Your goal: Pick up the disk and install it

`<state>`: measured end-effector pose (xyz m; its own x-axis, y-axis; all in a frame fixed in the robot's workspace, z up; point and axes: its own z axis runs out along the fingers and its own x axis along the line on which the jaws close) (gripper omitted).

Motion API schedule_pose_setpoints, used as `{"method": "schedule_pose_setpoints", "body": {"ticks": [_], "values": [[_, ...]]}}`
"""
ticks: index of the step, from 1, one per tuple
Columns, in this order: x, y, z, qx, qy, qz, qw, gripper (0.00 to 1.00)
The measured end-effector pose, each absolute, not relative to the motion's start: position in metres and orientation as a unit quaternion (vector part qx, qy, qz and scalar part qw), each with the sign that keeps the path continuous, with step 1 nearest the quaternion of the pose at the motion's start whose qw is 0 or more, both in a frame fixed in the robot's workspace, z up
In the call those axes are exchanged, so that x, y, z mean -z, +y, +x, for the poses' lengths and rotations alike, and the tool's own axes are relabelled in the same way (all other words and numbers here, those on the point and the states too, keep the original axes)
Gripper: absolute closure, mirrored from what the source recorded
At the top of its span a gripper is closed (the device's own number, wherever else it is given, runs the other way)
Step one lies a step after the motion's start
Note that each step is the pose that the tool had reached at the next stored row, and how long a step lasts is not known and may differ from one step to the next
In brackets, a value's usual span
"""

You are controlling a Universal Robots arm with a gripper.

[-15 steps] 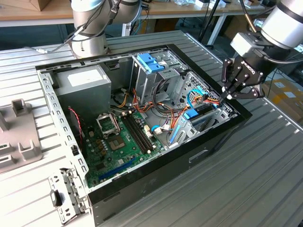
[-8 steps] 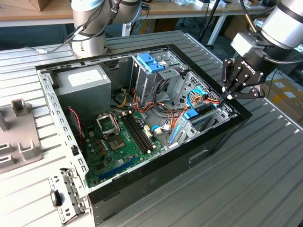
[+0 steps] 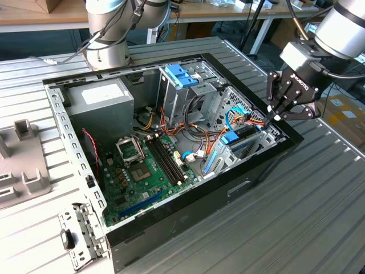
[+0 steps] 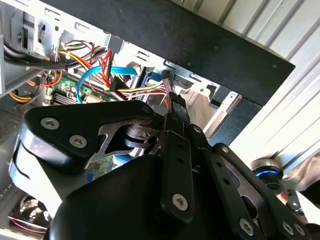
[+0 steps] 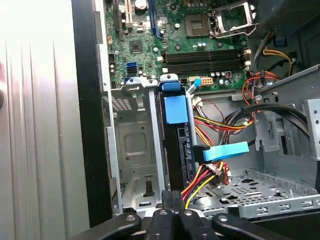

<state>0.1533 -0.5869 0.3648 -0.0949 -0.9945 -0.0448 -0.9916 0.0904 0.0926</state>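
Note:
The disk (image 3: 246, 138) stands on edge in the metal bay at the corner of the open computer case (image 3: 171, 220) on the exterior view's right. In the first wrist view the disk (image 5: 176, 150) is a dark narrow slab with a blue tab (image 5: 176, 109) at its far end. My gripper (image 3: 269, 119) hangs just above that bay. Its fingers are pressed together, and the gripper (image 5: 173, 196) tip sits at the disk's near edge. In the second wrist view the gripper (image 4: 172, 102) points at the cables inside the case.
Red, yellow and black cables (image 5: 210, 170) and a blue connector (image 5: 225, 151) lie right beside the disk. An empty metal bay (image 5: 132, 145) is on its other side. The case also holds the green motherboard (image 3: 142, 171), a grey power-supply box (image 3: 100, 100) and a blue-handled cage (image 3: 181, 77).

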Motion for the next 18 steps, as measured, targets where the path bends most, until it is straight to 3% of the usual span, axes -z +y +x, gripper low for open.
{"method": "schedule_pose_setpoints", "body": {"ticks": [18], "values": [[-0.3647, -0.5869, 0.1533, 0.048, -0.678, 0.733, 0.019, 0.89]]}}
